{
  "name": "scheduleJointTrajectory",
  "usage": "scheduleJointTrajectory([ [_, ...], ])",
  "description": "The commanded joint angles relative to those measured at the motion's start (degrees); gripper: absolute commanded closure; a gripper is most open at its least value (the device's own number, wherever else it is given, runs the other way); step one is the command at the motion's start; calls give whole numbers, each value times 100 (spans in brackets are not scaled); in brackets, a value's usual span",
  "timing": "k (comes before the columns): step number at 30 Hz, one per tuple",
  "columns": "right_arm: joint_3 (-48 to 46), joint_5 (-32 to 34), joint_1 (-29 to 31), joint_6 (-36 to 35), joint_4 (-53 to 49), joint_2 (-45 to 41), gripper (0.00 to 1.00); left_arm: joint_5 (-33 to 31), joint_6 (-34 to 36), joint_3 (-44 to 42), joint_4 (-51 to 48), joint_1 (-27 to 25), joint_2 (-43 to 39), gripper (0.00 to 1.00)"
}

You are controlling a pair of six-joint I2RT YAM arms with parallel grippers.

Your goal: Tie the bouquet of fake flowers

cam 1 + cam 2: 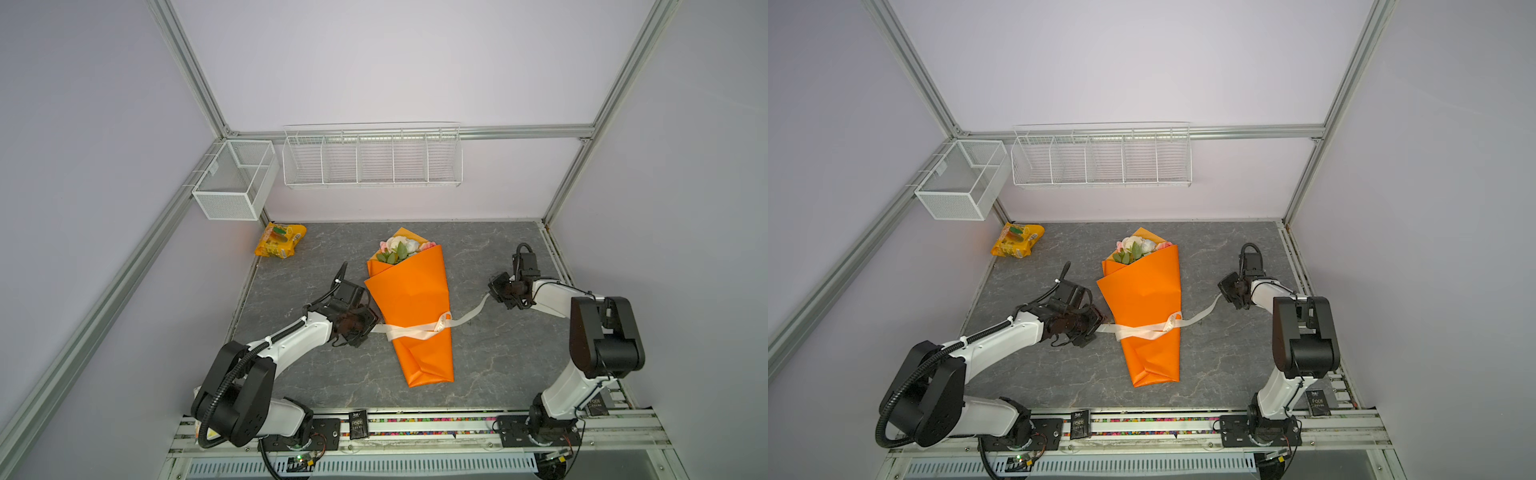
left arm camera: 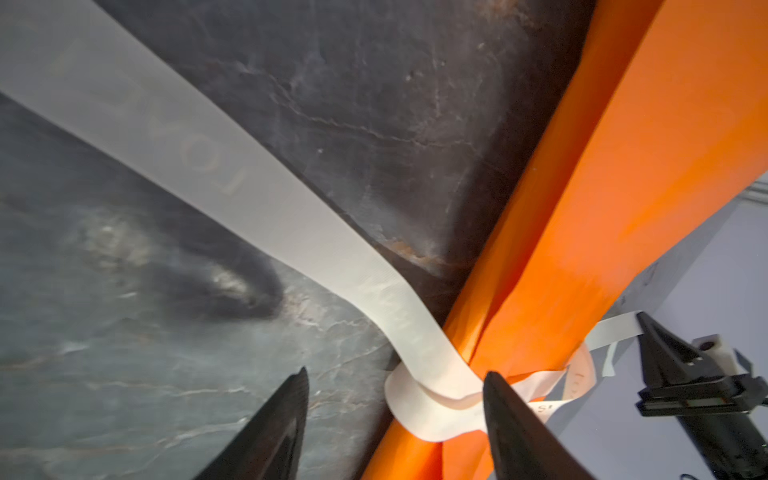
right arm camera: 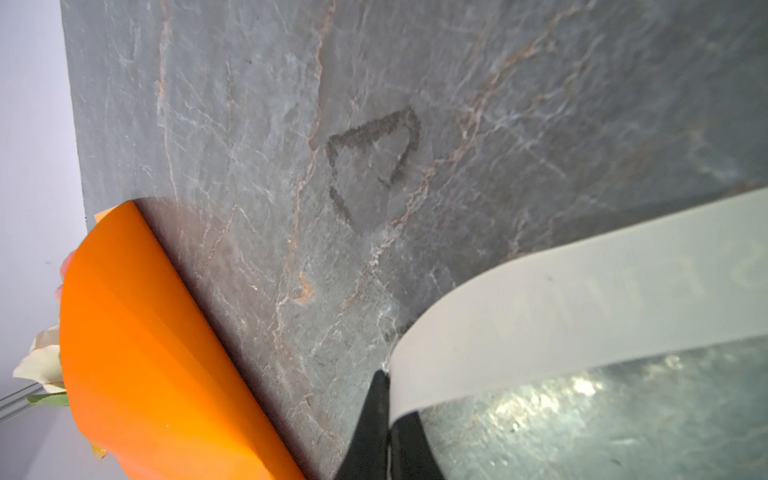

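Closest to the lens in both top views is your left arm [image 1: 249,374], reaching in over the grey table [image 1: 498,353]. Well beyond its jaws, by the far corner, lies a yellow snack packet [image 1: 280,240]. Your left gripper [image 1: 371,321] is released. The left wrist view shows its fingers [image 2: 511,424] spread wide with nothing pinched, and the wrapped band of the ribbon [image 2: 249,199] sits right between the tips.

The bouquet of fake flowers [image 1: 409,299] lies flat on the table directly ahead of those open jaws, its orange wrap at their tips and its blooms pointing away toward the back wall. The ribbon circles the narrow lower part of the wrap, crosses loosely on the side facing your right arm, then one tail lifts off the table — straight into your right gripper [image 1: 492,293]. That gripper is clenched on the ribbon's end, the tail emerging from its closed jaws in the right wrist view, and it sits well apart from the wrap.
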Motion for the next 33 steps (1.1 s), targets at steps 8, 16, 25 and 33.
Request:
scheduleJointTrajectory([
  [8, 5, 168, 28, -176, -299, -269, 93, 356, -1882, -461, 1424, -61, 595, 35],
  [16, 2, 220, 31, -242, -392, -324, 93, 37, -2582, -868, 1521, -81, 246, 48],
  [25, 12, 239, 31, -277, -433, -373, 93, 450, -2892, -824, 2478, -79, 943, 44],
  [33, 29, 349, 24, -357, -569, -480, 93, 214, -2894, -794, 2089, -98, 815, 66],
])
